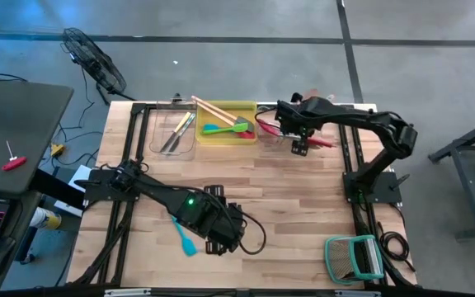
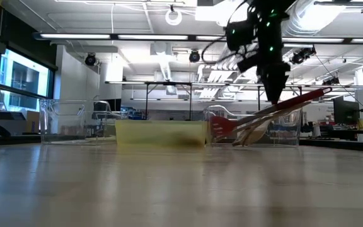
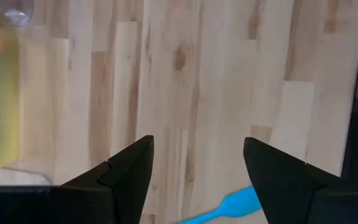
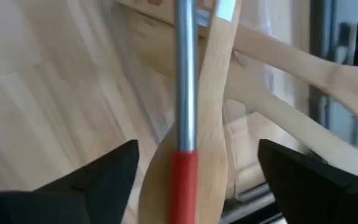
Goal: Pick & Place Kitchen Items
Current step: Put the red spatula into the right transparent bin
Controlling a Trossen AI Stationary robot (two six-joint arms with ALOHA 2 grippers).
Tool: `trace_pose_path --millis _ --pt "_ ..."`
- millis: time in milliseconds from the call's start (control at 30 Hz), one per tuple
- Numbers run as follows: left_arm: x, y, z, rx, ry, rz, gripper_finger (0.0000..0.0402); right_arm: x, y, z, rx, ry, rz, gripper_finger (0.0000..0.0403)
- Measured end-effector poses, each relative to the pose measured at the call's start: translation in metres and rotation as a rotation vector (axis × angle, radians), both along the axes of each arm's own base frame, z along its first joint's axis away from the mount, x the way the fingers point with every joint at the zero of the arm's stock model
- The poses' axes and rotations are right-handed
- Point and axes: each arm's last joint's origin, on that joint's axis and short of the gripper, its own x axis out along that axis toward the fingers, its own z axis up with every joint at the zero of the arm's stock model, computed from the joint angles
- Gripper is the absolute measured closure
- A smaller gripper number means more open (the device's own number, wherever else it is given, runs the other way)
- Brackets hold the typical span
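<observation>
Blue spatula (image 1: 183, 237) on counter (image 1: 287, 198) at 7 o'clock, under left tool (image 1: 218, 245), open and empty. Light, floppy blade; best pinched mid-handle. Right tool (image 1: 299, 147) gaping, empty, above red-handled utensil (image 4: 184, 112).

Bare pale wooden tabletop (image 3: 185, 81) lies ahead of the left gripper (image 3: 197, 168), with only a blue silicone spatula (image 3: 229, 205) just under it. Between the right gripper's (image 4: 194, 174) spread fingers, a red-and-steel utensil handle (image 4: 184, 112) and crossed pale wooden spoons (image 4: 213, 93) block the way.
</observation>
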Motion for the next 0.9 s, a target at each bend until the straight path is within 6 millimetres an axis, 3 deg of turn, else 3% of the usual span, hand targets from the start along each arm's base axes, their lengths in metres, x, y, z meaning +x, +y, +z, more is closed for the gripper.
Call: trace_pose_path --millis 233,400,600,900 --pt "-0.003 -0.006 -0.001 -0.237 0.096 0.084 0.0160 -0.019 0.029 0.038 -0.133 -0.036 0.064 0.0060" --pt "-0.005 -0.010 -0.001 -0.452 0.175 0.426 0.0160 -0.037 0.055 0.065 -0.151 -0.178 0.038 0.0058" --pt "-0.010 -0.019 -0.005 -0.506 0.139 0.843 0.0161 -0.055 0.087 0.089 0.024 -0.413 0.020 0.0058" --pt "-0.039 -0.063 -0.054 -0.421 0.297 1.263 0.0161 -0.067 0.126 0.109 0.286 -0.621 0.151 0.0058"
